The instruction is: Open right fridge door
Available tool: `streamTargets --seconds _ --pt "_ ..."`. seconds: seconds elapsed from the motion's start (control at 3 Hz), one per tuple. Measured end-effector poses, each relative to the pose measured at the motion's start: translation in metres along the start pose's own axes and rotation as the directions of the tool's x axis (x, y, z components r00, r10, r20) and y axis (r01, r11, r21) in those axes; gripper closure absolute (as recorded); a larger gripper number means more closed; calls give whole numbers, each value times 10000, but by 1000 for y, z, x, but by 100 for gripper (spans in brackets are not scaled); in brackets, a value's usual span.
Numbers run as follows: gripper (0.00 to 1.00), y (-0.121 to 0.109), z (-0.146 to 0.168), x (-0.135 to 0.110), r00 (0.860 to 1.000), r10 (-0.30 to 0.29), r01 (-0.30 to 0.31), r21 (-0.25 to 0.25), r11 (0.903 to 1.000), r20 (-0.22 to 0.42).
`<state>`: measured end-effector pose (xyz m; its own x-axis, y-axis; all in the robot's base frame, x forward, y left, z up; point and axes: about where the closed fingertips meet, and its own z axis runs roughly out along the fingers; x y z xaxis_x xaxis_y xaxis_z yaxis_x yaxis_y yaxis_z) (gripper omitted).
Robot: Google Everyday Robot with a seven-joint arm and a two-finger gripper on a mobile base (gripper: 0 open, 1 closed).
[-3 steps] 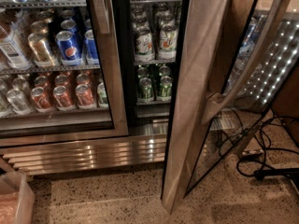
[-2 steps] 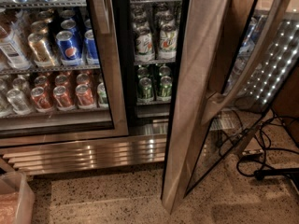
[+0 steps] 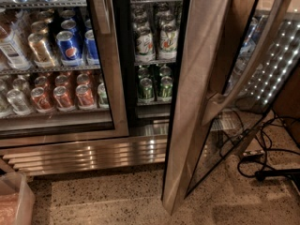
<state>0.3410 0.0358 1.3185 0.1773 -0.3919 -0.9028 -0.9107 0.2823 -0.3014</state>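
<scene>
While the gripper is sitting outside the frame, how its jaws stand cannot be told, and no place can be fixed against them; things are being placed against one another instead.

At the far left bottom, a translucent plastic bin (image 3: 15, 199) is resting on the speckled floor (image 3: 112, 198). Above it, the left fridge door (image 3: 116, 83) is standing closed, its glass fronting shelves where blue Pepsi cans (image 3: 69, 46) are sitting above a row of red cans (image 3: 63, 97). Below that door a ribbed steel kick panel (image 3: 89, 156) is catching spots of light.

Just right of the closed door, the fridge's right compartment is lying exposed: green-labelled cans (image 3: 166, 41) are standing on an upper shelf and green cans (image 3: 154, 88) on the shelf beneath.

The right fridge door (image 3: 197, 102) is standing swung well out from the cabinet, showing its wide brushed-steel frame nearly edge-on, with its lower corner near the bottom middle of the view. Its long bowed handle (image 3: 220, 104) is slanting up toward the top right corner, and the glass pane is reflecting bottles.

Further right, rows of small white lights (image 3: 276, 64) are glowing, and black cables (image 3: 267, 158) are lying looped on the floor.
</scene>
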Motion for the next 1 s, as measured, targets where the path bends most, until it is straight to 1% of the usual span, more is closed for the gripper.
streamTargets --seconds 0.67,1.0 --pt "100 0 0 0 10000 0 0 0 10000 0" --pt "91 0 0 0 10000 0 0 0 10000 0"
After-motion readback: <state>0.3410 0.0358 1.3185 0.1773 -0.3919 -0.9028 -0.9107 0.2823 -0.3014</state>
